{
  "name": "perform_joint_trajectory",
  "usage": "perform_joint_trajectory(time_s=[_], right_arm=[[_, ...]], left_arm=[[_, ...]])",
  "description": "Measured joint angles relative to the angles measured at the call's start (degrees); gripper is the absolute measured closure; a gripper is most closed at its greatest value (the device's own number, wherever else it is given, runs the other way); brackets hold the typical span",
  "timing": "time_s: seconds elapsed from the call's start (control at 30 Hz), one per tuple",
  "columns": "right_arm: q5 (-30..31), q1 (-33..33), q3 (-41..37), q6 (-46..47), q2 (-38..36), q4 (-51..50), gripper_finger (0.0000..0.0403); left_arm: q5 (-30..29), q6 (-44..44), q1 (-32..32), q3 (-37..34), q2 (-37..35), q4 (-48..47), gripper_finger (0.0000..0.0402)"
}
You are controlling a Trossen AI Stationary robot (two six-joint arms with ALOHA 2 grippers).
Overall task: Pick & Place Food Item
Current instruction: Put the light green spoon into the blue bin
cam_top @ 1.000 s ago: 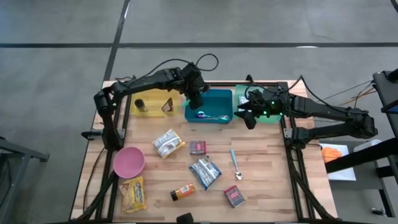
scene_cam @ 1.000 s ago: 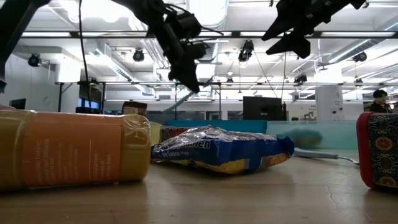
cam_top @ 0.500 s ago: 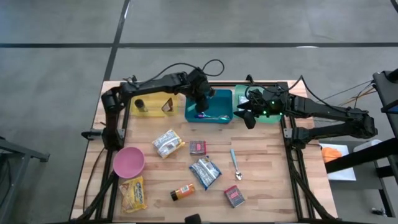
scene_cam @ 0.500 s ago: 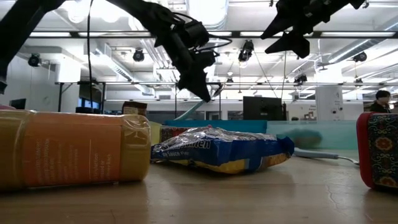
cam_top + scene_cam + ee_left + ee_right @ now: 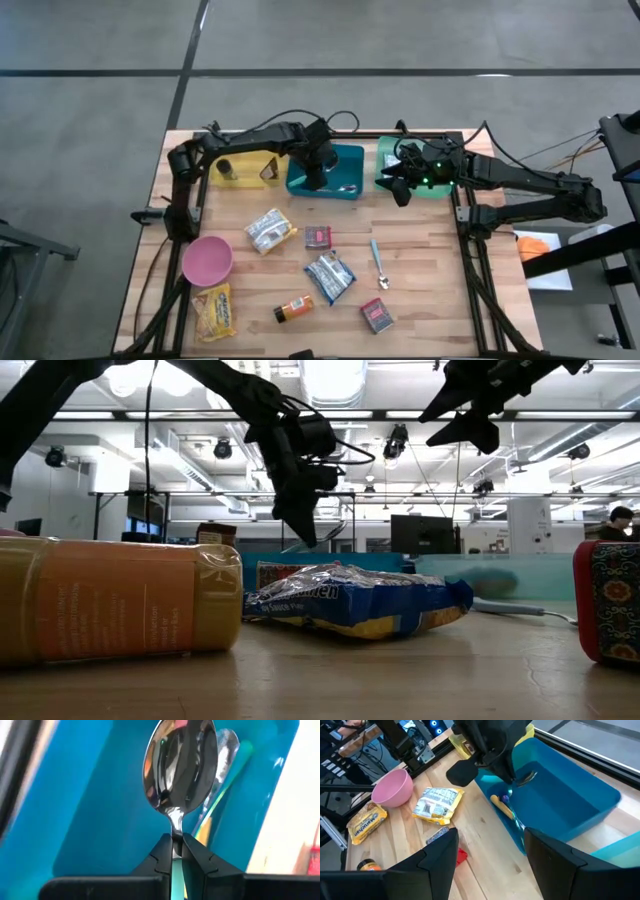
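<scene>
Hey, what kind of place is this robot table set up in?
Probably a large lab or workshop: ceiling lights and exposed overhead pipework, monitors behind the wooden table, and a bare concrete floor around it.

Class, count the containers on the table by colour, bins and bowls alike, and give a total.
Yellow bin: 1
Blue bin: 1
Green bin: 1
Pink bowl: 1
Total: 4

Grey concrete floor (image 5: 90, 150) with dark seams, bright ceiling lights (image 5: 335, 375), overhead trusses, dark monitor (image 5: 420, 533)
</scene>
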Motion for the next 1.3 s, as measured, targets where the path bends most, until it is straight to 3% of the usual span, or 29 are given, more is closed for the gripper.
perform_joint_trajectory(time_s=[0.37,1.3], right_arm=[[-0.04,0.00,0.00,0.06,0.00,0.00,0.0181],[-0.13,0.00,-0.04,-0.18,0.00,0.00,0.0181]], left_arm=[[0.20,5.20,-1.31,-3.30,-0.07,-1.42,0.0382],[3.60,4.06,-2.16,-8.50,-0.04,-6.62,0.0382]])
